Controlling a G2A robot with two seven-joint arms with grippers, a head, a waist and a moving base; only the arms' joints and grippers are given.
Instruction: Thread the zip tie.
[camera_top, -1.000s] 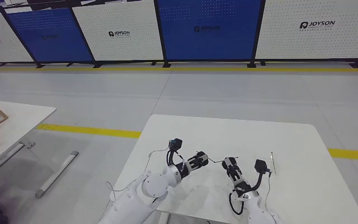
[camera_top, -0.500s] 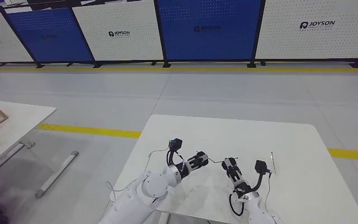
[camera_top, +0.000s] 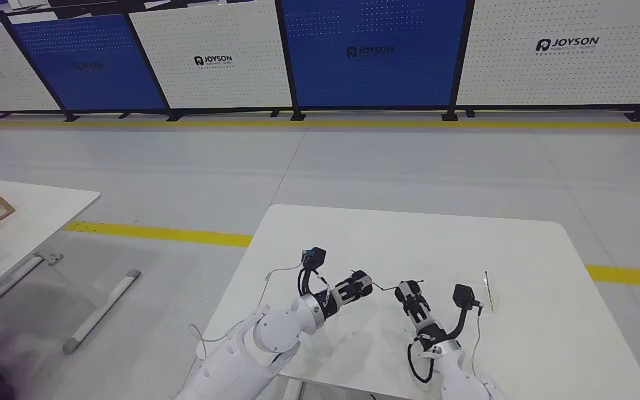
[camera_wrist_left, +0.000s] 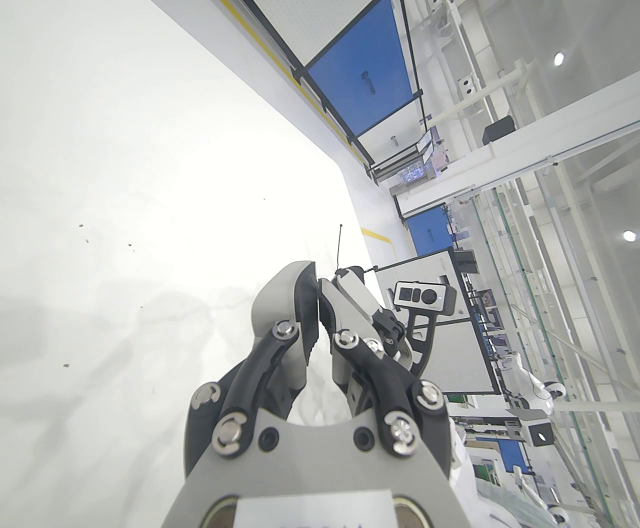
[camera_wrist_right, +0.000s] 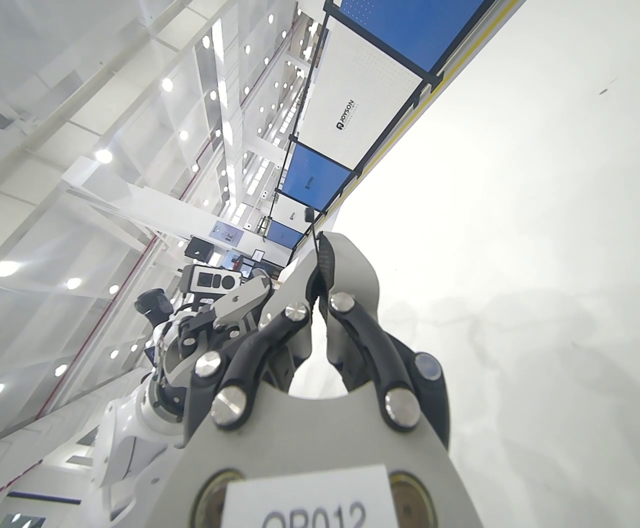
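Since a second ago, a slight sideways shift of the right gripper (camera_top: 404, 291) toward the left gripper (camera_wrist_left: 317, 282). No visible shift at the left one or in anything lying on the table (camera_top: 430, 235).

Left to right along the table's near edge:
- **Left gripper:** above the near part of the table, left of its middle. Jaws pressed together, with something thin and dark nipped at the tips, most likely one end of the zip tie (camera_wrist_right: 309, 216).
- **The tie itself:** off the surface, spanning the short gap between the two grippers.
- **Right gripper:** just beside the left one, jaws clamped flat on the strip. A short length sticking out past the tips and ending in a small dark block, probably the head.
- **Toward the right edge:** well apart from both grippers, a second thin dark strip (camera_top: 487, 284) flat on the table.

Progress, as a judgement: pick-up done, tie gripped at two places, grippers brought close together. No loop visible, so threading of tail through head apparently not yet done. Contact of tip and slot too small to tell.

Long axis of the held tie roughly parallel to the near edge, right end tilted slightly toward the far edge. Head end apparently pointing out past the right gripper's tips. Long axis of that second strip from near edge toward far edge.
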